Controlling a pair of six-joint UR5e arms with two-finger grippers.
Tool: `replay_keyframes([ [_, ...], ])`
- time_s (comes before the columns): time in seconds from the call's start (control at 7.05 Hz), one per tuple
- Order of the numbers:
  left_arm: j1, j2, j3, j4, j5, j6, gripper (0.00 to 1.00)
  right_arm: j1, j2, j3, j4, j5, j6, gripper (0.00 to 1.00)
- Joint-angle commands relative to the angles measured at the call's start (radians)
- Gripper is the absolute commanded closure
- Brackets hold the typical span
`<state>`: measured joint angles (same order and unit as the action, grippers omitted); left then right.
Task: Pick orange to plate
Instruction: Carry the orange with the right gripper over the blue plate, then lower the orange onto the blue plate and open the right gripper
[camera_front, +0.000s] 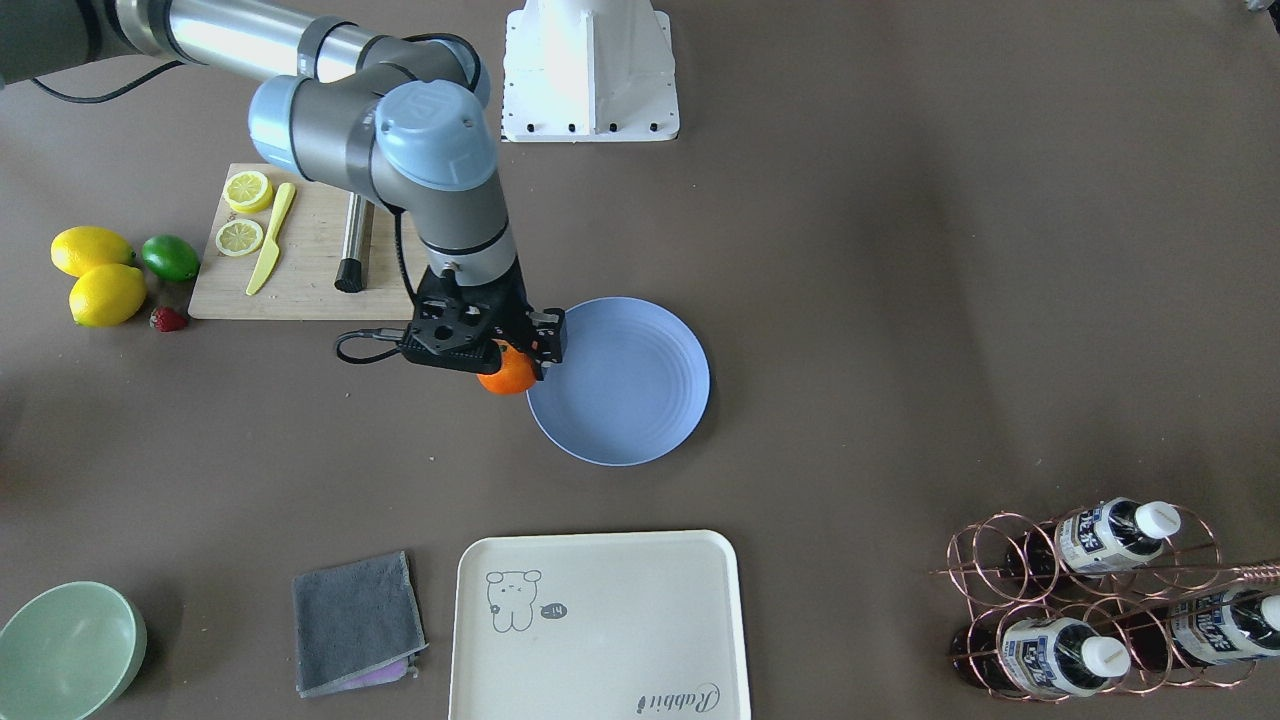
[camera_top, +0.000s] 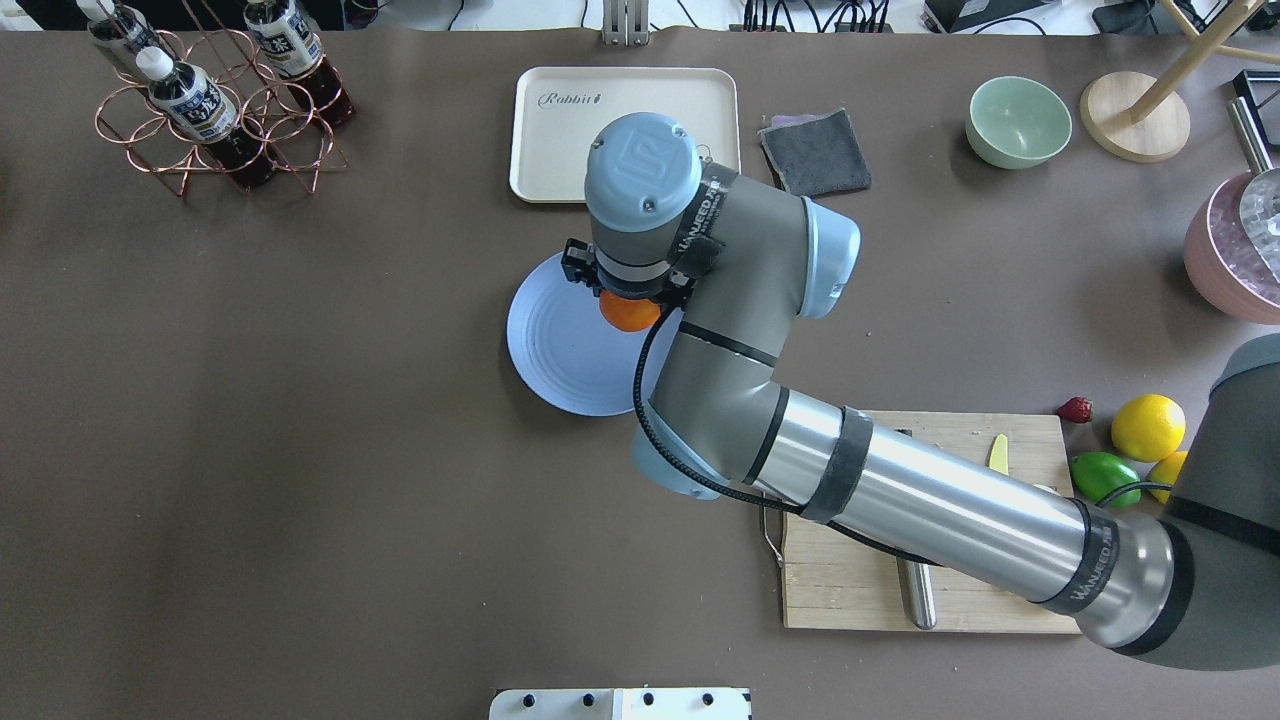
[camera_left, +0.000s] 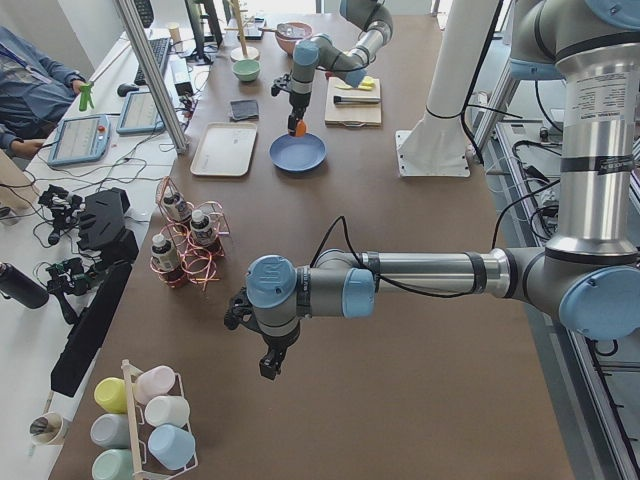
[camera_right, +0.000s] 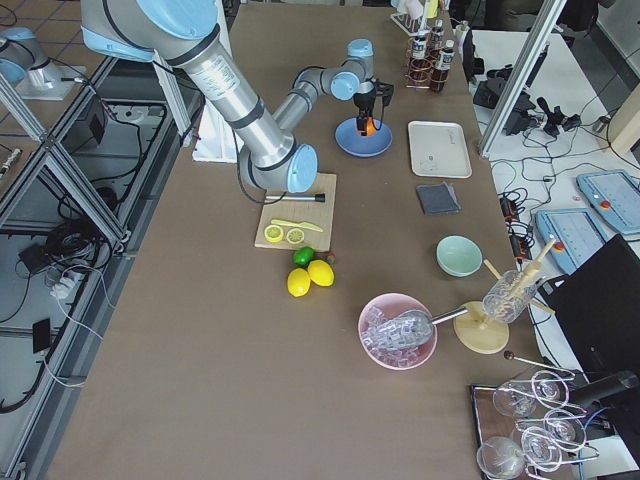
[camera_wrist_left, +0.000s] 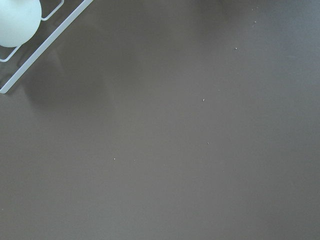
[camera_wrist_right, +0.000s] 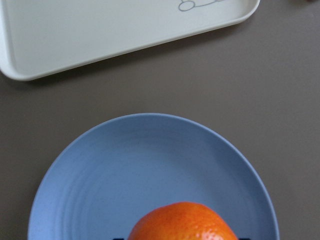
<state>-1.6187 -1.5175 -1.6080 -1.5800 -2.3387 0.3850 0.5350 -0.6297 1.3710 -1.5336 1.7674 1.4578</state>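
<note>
The orange (camera_front: 507, 374) hangs between the fingers of my right gripper (camera_front: 512, 362), which is shut on it, over the plate's edge nearest the cutting board. The periwinkle-blue plate (camera_front: 630, 385) lies flat in the middle of the table with nothing on it. From overhead the orange (camera_top: 628, 312) peeks out under the wrist above the plate (camera_top: 570, 350). The right wrist view shows the orange (camera_wrist_right: 183, 223) low in front of the plate (camera_wrist_right: 150, 165). My left gripper (camera_left: 270, 366) hovers over bare table far from the plate; I cannot tell whether it is open or shut.
A cream tray (camera_front: 598, 625) and a grey cloth (camera_front: 356, 622) lie beyond the plate. A cutting board (camera_front: 300, 250) holds lemon slices and a yellow knife; two lemons (camera_front: 100, 280), a lime (camera_front: 170, 257) and a strawberry sit beside it. A green bowl (camera_front: 65, 650) and a bottle rack (camera_front: 1100, 600) stand at the corners.
</note>
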Motion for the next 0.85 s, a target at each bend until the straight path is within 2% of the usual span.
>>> replay_keyframes([
  [0.0,0.002,0.0,0.0,0.0,-0.002,0.0,0.01,-0.065,0.048,-0.097,0.024,-0.078,0.027,1.0],
  [0.71,0.002,0.022,-0.001,-0.008,-0.005,0.002,0.01,-0.059,0.048,-0.145,0.056,-0.098,-0.011,1.0],
])
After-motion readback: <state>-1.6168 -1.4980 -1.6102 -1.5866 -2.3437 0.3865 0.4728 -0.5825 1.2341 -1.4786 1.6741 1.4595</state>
